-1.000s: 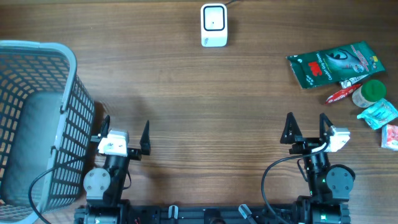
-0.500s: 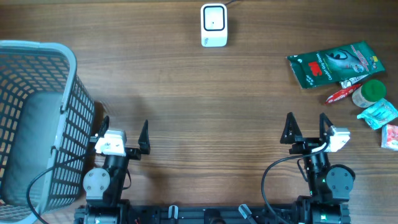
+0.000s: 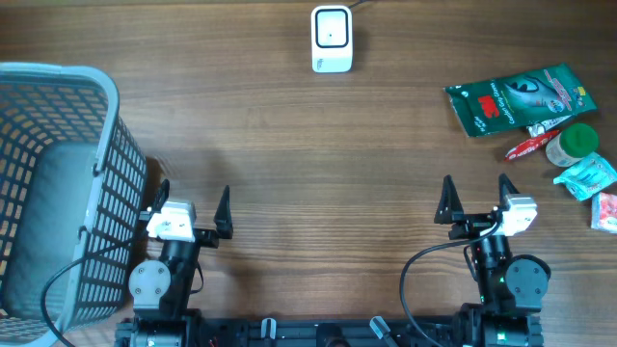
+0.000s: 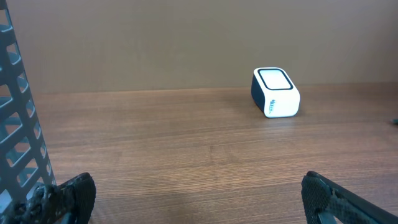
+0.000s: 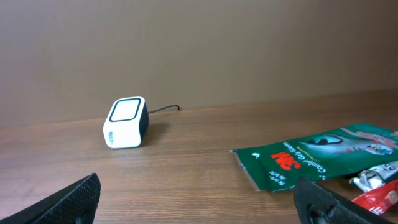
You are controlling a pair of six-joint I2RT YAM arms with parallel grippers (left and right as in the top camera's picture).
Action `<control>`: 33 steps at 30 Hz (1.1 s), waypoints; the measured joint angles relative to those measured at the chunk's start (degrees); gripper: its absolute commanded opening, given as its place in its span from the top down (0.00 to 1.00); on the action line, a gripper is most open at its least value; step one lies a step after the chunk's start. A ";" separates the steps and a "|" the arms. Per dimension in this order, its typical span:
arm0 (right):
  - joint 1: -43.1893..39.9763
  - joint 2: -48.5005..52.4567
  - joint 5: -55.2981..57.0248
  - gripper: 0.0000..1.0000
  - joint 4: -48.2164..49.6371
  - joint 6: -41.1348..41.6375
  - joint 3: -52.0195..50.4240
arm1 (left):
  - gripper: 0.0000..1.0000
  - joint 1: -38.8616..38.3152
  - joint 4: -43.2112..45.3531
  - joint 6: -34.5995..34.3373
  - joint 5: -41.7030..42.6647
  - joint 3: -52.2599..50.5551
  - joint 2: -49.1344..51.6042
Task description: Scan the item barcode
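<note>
A white barcode scanner with a dark window stands at the table's far middle, also seen as the scanner in the left wrist view and the scanner in the right wrist view. The items lie at the far right: a green 3M packet, a red tube, a green-capped jar, a teal pouch and a pink pack. My left gripper is open and empty at the near left. My right gripper is open and empty at the near right, short of the items.
A tall grey-blue mesh basket stands at the left edge, right beside my left arm; its wall fills the left side of the left wrist view. The scanner's cable runs off the far edge.
The right gripper's wrist has shifted very slightly. Nothing else has moved.
</note>
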 measured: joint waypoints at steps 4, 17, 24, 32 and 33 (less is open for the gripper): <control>0.00 0.00 0.00 0.00 0.00 -1.31 0.00 | 0.00 0.00 0.00 0.00 0.00 -0.02 0.00; 0.00 0.00 0.00 0.00 0.00 -1.36 0.00 | 0.00 0.00 0.00 0.00 0.00 -0.02 0.00; 0.00 0.00 0.02 0.00 0.00 -1.36 0.00 | 0.00 0.42 0.00 0.00 0.02 -0.02 0.00; 0.00 0.00 0.00 0.00 0.00 -1.57 0.00 | 0.00 2.43 0.00 0.00 -0.17 -0.02 0.00; 0.00 0.00 0.00 0.00 0.00 -1.75 0.00 | 0.00 2.43 0.00 -0.02 -0.17 -0.02 0.00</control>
